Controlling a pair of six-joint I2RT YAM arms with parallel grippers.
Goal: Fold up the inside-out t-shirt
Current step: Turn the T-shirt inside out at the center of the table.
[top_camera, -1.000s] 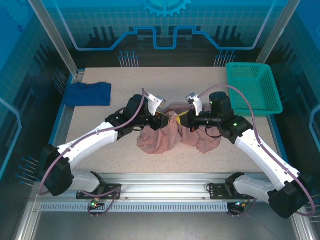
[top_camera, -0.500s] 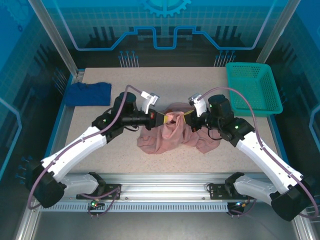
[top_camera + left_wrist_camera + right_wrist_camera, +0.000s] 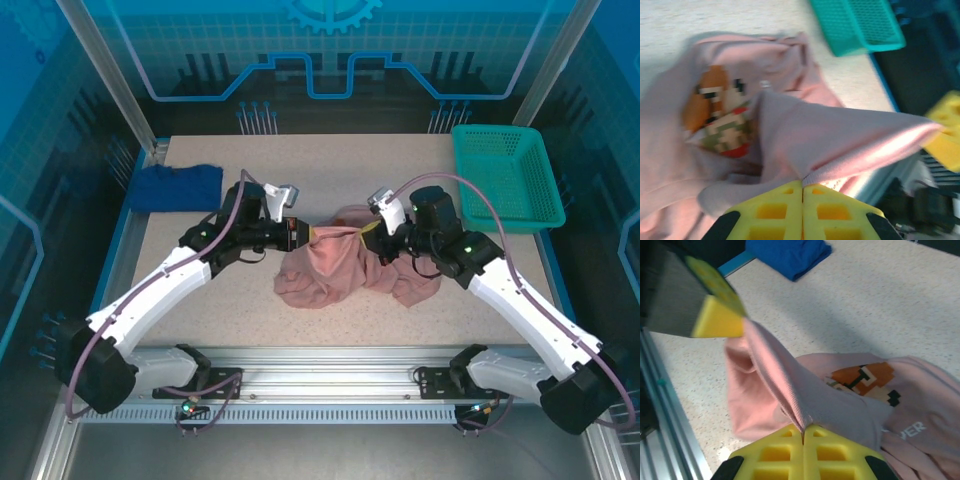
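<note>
Along the bottom edge of the top view, a metal rail carries the two arm bases. The left arm rises from lower left and the right arm from lower right, both reaching inward over the speckled table.

At frame centre lies the inside-out t-shirt, a crumpled dusty-pink heap resting on the table between the two wrists. Its upper edge is lifted and drawn into a short taut band. The left gripper is clamped on the left end of that band, and the right gripper is clamped on the right end.

Left wrist view: the yellow pads meet at bottom centre with a pink hem pinched in the seam between them. A fold runs from there to the right edge of the frame, where the opposite yellow pad holds it. A pixel-style print in orange, green and red shows on the shirt at left.

Right wrist view: the pads meet at bottom centre on a ribbed pink edge, which climbs to the upper left toward the other gripper's pad. White lettering shows on the fabric at lower right.

Beyond the shirt, a dark blue cloth lies bunched at the table's far-left corner, well apart from the shirt. A teal mesh basket stands at the far-right corner.
</note>
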